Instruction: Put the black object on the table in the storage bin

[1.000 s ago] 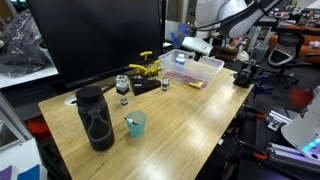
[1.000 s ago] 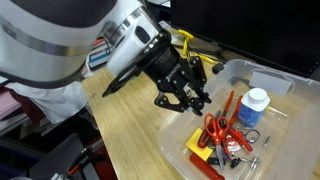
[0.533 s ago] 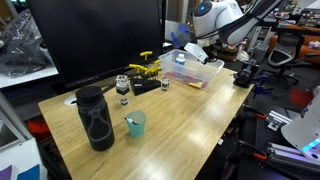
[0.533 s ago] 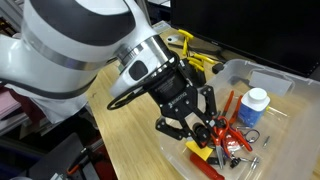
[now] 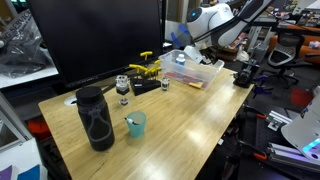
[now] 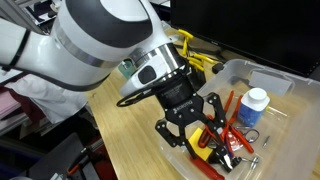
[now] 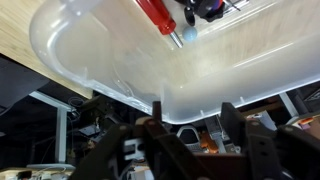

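The clear storage bin (image 5: 212, 68) stands at the far end of the wood-grain table (image 5: 180, 120). It also shows close up in an exterior view (image 6: 240, 68) and in the wrist view (image 7: 120, 50). My gripper (image 6: 197, 140) hangs low over the near end of the bin with its fingers spread and nothing between them. It also shows in an exterior view (image 5: 190, 50) and in the wrist view (image 7: 190, 115). A tiny dark item (image 5: 165, 86) sits on the table beside the bin. I cannot tell whether it is the black object.
The bin holds red scissors (image 6: 232, 140), a white bottle with a blue label (image 6: 255, 105) and a red-handled tool (image 7: 158, 15). On the table stand a tall black bottle (image 5: 95, 118), a teal cup (image 5: 135, 124) and a flat black piece with yellow parts (image 5: 148, 72). A dark monitor (image 5: 95, 40) stands behind.
My gripper has moved from the table side of the bin's rim to over the bin and has come down lower. Its fingers have opened wider. Nothing on the table moved.
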`<state>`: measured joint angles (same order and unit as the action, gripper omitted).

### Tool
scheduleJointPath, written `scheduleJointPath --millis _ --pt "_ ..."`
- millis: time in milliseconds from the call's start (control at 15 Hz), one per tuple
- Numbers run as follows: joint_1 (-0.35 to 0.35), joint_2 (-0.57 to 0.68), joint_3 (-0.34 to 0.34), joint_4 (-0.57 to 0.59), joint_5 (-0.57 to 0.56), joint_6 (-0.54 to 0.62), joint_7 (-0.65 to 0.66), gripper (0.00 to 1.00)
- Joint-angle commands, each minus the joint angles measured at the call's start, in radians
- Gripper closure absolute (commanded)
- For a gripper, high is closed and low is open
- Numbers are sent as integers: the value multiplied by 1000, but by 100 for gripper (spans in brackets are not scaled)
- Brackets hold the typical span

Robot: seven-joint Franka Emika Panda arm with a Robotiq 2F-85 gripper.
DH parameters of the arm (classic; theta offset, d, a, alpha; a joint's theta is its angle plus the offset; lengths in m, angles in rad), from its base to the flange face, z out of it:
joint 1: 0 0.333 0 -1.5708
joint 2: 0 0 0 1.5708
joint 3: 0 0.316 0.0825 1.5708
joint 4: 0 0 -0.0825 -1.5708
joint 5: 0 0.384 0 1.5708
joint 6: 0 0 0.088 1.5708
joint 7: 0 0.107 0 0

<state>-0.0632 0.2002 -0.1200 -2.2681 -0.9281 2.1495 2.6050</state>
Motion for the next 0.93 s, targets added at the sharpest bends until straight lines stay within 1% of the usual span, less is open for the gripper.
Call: scheduleJointPath --millis 0,67,133,200,267,333,867 --pt "9 -6 5 29 9 -35 0 6" --pt "11 -18 7 28 4 -23 0 2" --pt "5 -4 4 22 1 -3 -1 0" --pt "6 -6 5 25 1 -3 -2 11" --pt "6 -5 5 23 1 -3 -2 3" --pt "6 -4 5 21 1 -3 -2 0" --pt "6 -2 4 21 1 -3 -2 0"
